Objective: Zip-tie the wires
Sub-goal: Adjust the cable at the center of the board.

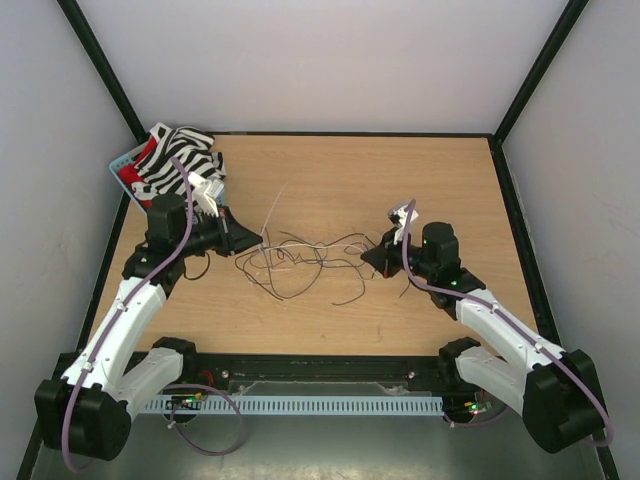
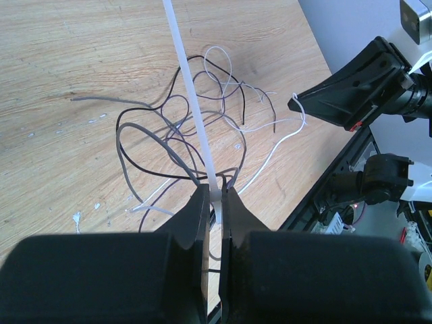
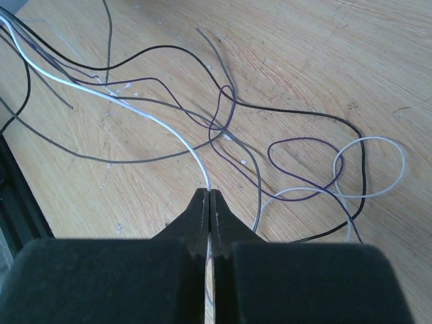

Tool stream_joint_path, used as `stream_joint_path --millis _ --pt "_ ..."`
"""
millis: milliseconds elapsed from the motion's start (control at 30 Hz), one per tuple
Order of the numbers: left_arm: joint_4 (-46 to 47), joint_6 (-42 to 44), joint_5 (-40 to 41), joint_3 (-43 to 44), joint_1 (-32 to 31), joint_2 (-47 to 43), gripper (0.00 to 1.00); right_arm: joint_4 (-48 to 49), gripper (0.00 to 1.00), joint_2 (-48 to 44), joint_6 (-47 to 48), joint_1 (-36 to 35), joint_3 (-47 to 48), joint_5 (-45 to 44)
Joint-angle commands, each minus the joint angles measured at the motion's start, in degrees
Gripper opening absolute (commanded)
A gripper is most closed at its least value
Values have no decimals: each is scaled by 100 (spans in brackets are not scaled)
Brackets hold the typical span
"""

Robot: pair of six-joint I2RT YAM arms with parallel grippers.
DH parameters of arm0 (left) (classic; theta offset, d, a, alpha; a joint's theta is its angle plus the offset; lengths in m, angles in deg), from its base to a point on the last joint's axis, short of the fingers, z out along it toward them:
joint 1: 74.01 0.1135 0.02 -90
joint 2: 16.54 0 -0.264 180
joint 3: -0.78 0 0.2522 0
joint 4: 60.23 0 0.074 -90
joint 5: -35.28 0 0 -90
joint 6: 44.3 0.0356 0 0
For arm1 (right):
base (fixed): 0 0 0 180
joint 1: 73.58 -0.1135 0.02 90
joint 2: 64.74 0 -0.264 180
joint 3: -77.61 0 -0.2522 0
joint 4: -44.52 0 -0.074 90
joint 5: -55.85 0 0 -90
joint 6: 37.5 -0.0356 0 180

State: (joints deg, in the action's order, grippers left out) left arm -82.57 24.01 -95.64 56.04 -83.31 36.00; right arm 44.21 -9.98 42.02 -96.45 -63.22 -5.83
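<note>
Overhead and wrist views of a two-arm rig at a wooden worktop (image 1: 400, 180). The wires (image 1: 300, 262) lay as a loose, flat tangle of thin dark, grey and pale strands on the middle of the worktop, between the two arms and nearer the front edge than the back.

The left claw (image 2: 216, 199) reached in from the left side of the tangle. Its jaws were pressed narrowly together on the lower end of a white zip tie (image 2: 192, 94). The tie rose from the fingertips as a straight, stiff strip, slanting up and away over the wires. Dark strands ran close to these fingertips, but whether any were pinched along with the tie could not be told.

The right claw (image 3: 209, 197) met the tangle from the right, well above the wood, with its jaws closed flat against each other on the end of a white strand (image 3: 135, 111). That strand curved away from the tips across the worktop towards the rest of the tangle.

A pale blue basket (image 1: 122, 165) stood at the rear left corner, with a black-and-white striped cloth (image 1: 180, 160) heaped in it, well apart from the wires.
</note>
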Motion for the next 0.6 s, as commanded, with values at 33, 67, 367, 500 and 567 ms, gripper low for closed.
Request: stream_joint_path --millis 33,67,367,500,567 --pt "102 -18 -34 -19 41 -103 0 158 23 33 44 21 -16 328" --pt "99 -3 -19 -19 41 -103 0 162 34 11 32 22 -4 330" --pt "101 194 2 73 21 -118 0 597 63 14 -335 20 447 676" --pt "102 415 -65 76 -78 -167 0 1378 62 435 -1498 15 715 1035" --pt "125 515 -57 38 -152 -194 0 1983 65 612 -2313 -23 702 928"
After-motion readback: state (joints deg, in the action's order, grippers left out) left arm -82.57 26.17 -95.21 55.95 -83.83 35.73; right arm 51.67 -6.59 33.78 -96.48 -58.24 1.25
